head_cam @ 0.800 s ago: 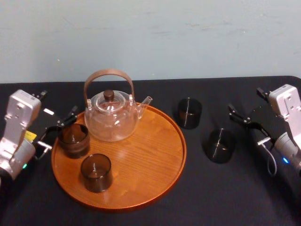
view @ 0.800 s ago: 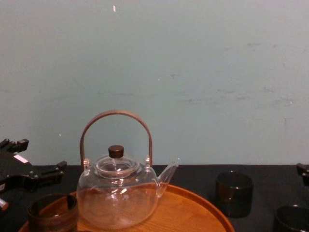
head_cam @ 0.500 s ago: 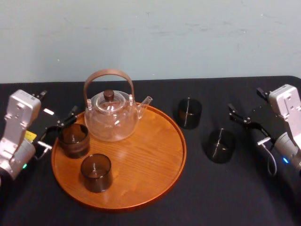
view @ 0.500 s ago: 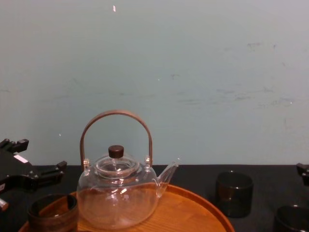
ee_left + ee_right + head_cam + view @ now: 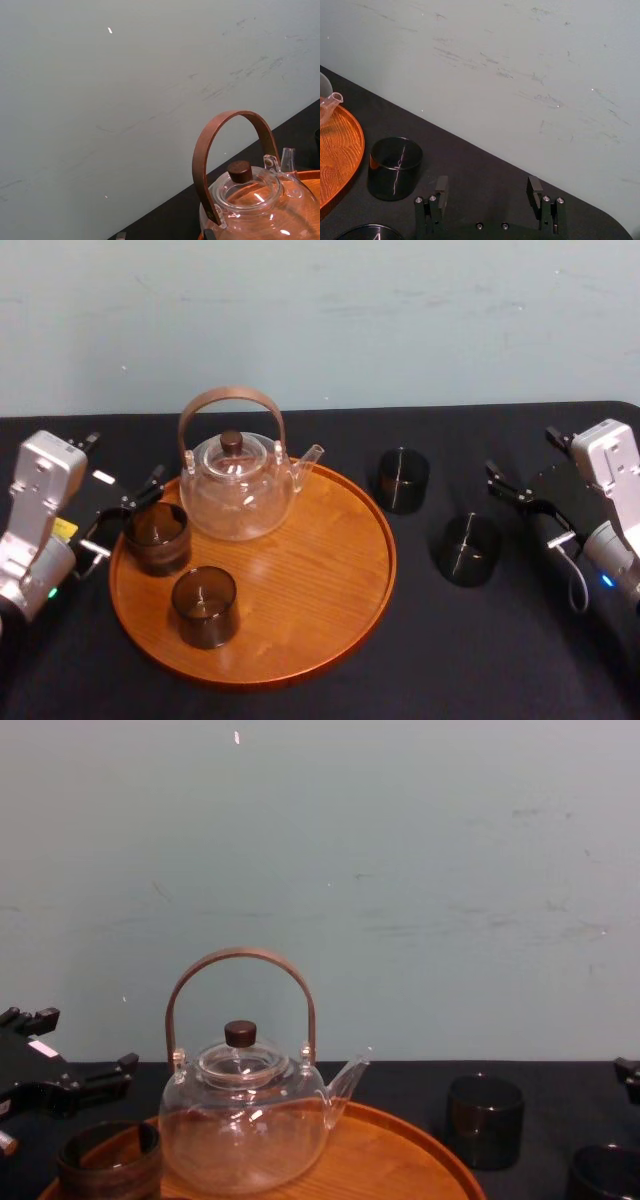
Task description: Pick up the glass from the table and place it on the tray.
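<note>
Black cloth covers the table (image 5: 300, 702), with a pale blue-green wall (image 5: 320, 320) behind. Head view, looking down, takes in the whole layout. The tray (image 5: 320, 570) lies left of centre and carries a teapot (image 5: 238, 495) at its far side, a left glass (image 5: 157, 537) against its left rim and a front glass (image 5: 204, 606) nearer the robot. A far glass (image 5: 402, 480) stands on the cloth just off the tray's right rim. A near glass (image 5: 468, 548) stands further right and closer in, well apart from the tray. All four glasses are upright, mouths up, long axes vertical; being round, they have no facing side. The teapot's spout points to the robot's right, toward the far glass. Left gripper (image 5: 120, 518) sits at the tray's left edge just beside the left glass, jaws spread, one finger past the glass's far side; contact cannot be told. Chest view adds the side profile: the teapot's handle arching high over its knob, the straight walls of the far glass, and the left gripper above the left glass's rim. Right wrist view adds the right gripper (image 5: 488, 187), its jaws wide apart with bare cloth between them, the far glass beyond and to one side, and the near glass's rim at the picture's edge. Left wrist view gives the teapot's handle, knob and lid close up against the wall.
</note>
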